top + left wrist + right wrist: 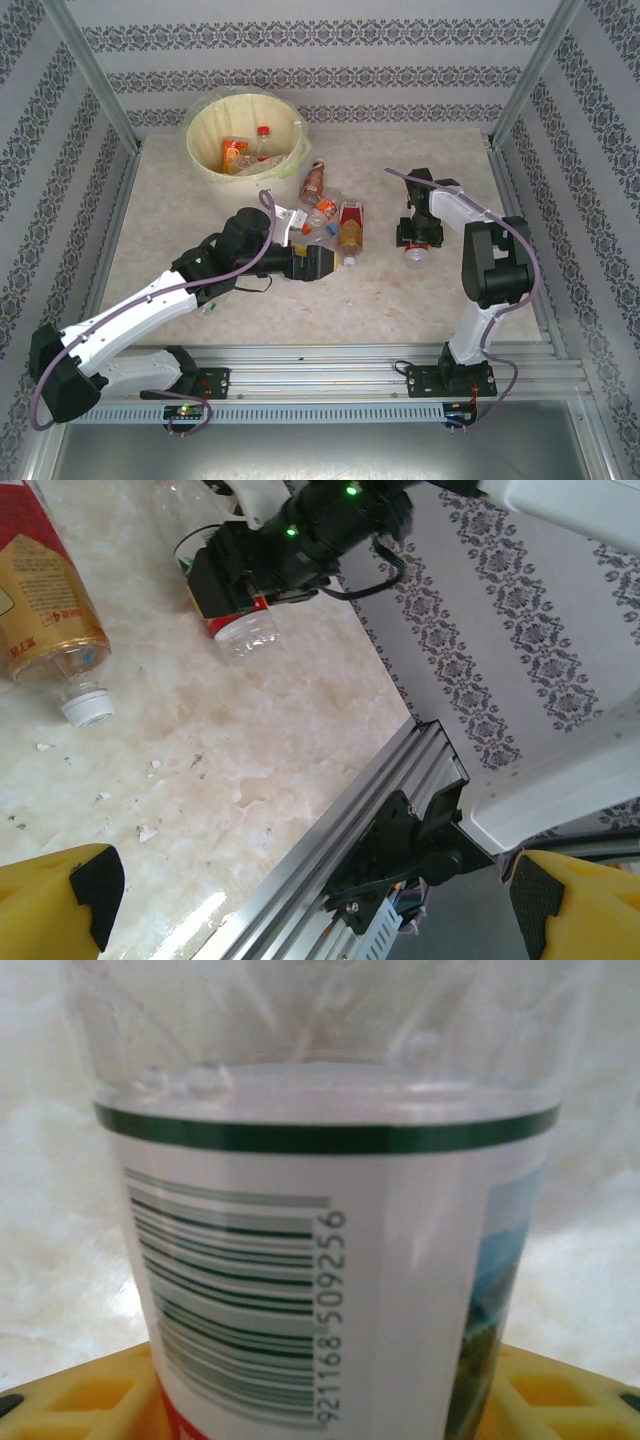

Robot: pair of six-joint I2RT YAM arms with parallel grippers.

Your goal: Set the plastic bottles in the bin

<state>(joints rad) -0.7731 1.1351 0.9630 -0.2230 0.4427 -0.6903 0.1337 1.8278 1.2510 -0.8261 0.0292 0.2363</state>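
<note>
While left pincer (pixel 312 885) gapes wide, plastic bottle (pixel 330 1260) sits inside right pincer (pixel 419 238); clamped or not, cannot tell.

I am wearing white and black.
My arms (pixel 120 325) are showing white shells over black joints, purple cables (pixel 268 225) are trailing along them, and my fingers (pixel 40 910) are showing yellow with black pads (pixel 97 880).

Staged robot test cell: aluminium frame rails (pixel 340 356), wallpapered panels (pixel 330 75), marble-look tabletop (pixel 390 300).
</note>
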